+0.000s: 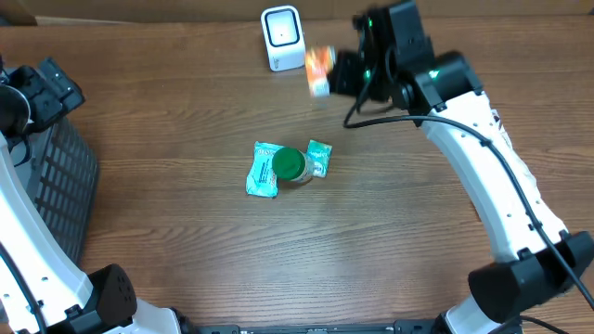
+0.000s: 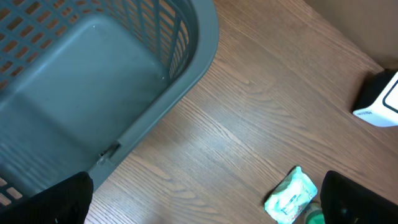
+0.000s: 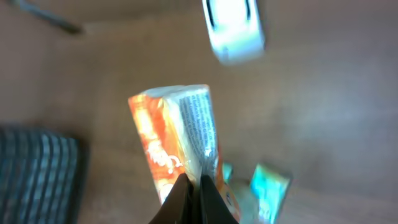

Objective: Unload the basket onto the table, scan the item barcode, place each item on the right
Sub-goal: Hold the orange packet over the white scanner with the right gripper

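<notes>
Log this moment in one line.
right gripper: shut on orange packet, near scanner | left gripper: open, near basket | table: green-capped bottle, teal packets

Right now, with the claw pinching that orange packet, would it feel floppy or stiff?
Probably fairly stiff and light: the orange packet stands out from the right gripper without drooping, though pinched at one end only. Its shiny wrapper looks slick, so it might slip if jolted.

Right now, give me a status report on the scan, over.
Right end effector shut on orange packet, beside scanner. Left end effector open by basket. Nothing between packet and scanner.
</notes>
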Controlling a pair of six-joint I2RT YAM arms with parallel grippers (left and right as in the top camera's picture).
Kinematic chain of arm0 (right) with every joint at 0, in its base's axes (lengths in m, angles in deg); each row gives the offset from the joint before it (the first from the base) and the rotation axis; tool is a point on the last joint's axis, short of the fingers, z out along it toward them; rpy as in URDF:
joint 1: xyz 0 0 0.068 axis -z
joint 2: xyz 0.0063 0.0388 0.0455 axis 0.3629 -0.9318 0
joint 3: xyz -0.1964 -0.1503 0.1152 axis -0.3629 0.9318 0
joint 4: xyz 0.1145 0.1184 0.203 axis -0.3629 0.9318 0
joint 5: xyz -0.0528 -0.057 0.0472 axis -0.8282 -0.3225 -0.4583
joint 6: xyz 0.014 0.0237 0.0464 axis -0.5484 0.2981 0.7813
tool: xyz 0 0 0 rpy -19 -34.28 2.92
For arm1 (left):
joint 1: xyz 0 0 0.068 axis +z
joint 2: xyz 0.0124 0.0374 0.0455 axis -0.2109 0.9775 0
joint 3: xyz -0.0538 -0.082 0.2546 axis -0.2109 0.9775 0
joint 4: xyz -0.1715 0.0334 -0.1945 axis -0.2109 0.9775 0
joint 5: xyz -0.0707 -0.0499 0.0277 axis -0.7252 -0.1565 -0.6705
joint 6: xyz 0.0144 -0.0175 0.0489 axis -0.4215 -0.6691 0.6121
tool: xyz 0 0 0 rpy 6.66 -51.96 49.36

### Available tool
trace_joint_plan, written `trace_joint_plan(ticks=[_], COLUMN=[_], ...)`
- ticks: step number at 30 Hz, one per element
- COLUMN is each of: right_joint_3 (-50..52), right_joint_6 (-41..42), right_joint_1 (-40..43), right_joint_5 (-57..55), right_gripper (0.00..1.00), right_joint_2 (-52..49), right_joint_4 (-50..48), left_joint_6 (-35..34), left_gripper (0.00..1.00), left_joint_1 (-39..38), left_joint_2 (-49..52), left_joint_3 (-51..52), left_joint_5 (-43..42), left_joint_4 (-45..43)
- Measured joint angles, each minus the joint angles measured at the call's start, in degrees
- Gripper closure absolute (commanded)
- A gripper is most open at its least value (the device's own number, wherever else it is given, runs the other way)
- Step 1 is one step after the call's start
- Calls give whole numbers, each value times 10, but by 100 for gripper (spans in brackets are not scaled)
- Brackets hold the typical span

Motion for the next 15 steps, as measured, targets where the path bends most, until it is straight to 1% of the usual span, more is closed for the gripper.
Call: trace_joint_plan(ticks=[3,4,6,10,12,14,15], right_joint_3=[-80,-87,-91,-92,-91,-91,-91], right_joint_6=[-24,-42,-61,-124,-166,-201,-241], right_joint_1=[-15,-21,-27,-44,-53,-57,-60], right_joint_5=[-72,-111,-149,-231,-270,-287,-299], right_gripper=[96,96,96,96,96,96,96], right_joint_2=[-22,-33,-54,-139,-199,-236,-268], right_joint_4=[-34,-73,-117,-249,-323,-381,-428], left_joint_6=[0,0,0,0,0,0,0], left_gripper=[0,0,0,0,0,0,0], left_joint_1=[0,0,0,0,0,0,0], left_joint_2=[0,0,0,0,0,0,0], left_joint_3=[0,0,0,0,0,0,0], left_joint_5=[0,0,0,0,0,0,0], left_joint_4=[1,1,0,1,0,0,0])
